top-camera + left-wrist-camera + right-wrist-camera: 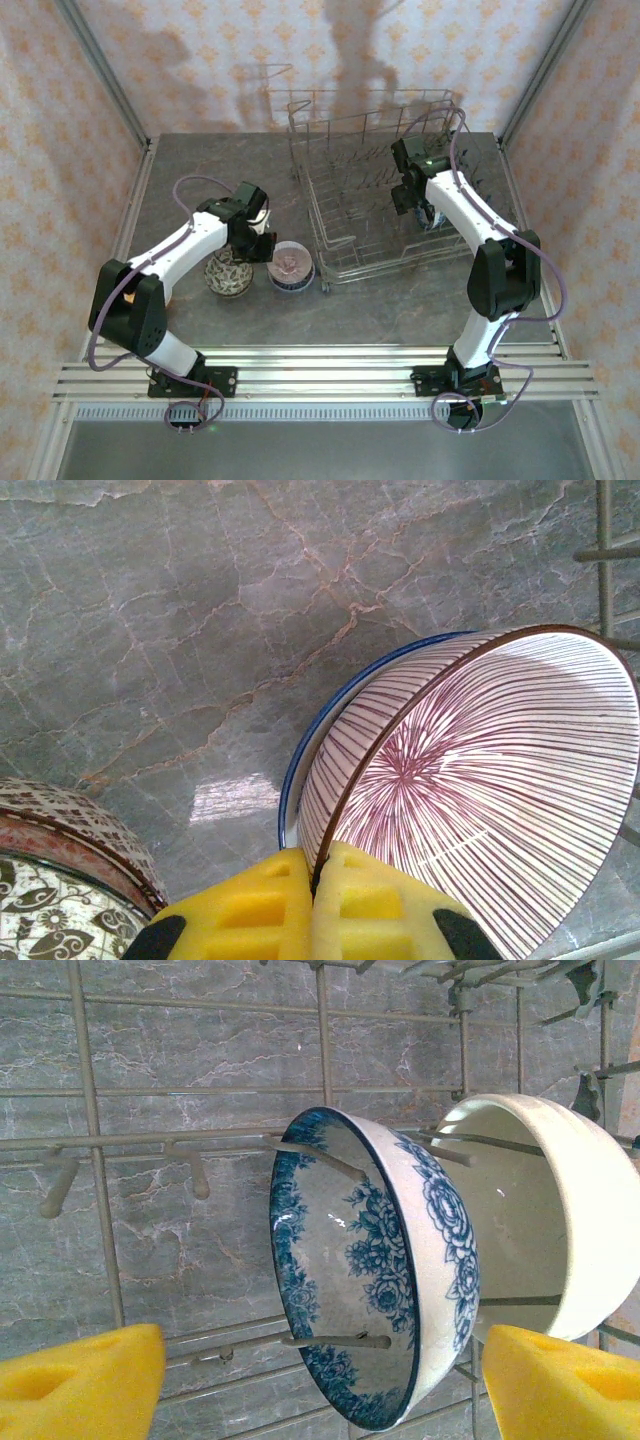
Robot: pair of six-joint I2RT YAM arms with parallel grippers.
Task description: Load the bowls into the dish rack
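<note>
While on edge, blue-and-white bowl (375, 1270) within spread right pincer (325, 1365)

No text, number, label or brand can be read anywhere. The striped bowl (480, 790) beside the rack (338, 248) carries only painted purple lines. The floral bowl (380, 1260) inside the rack carries only blue flowers. The wallpaper (200, 50) behind the rack carries only a repeated ornament.
</note>
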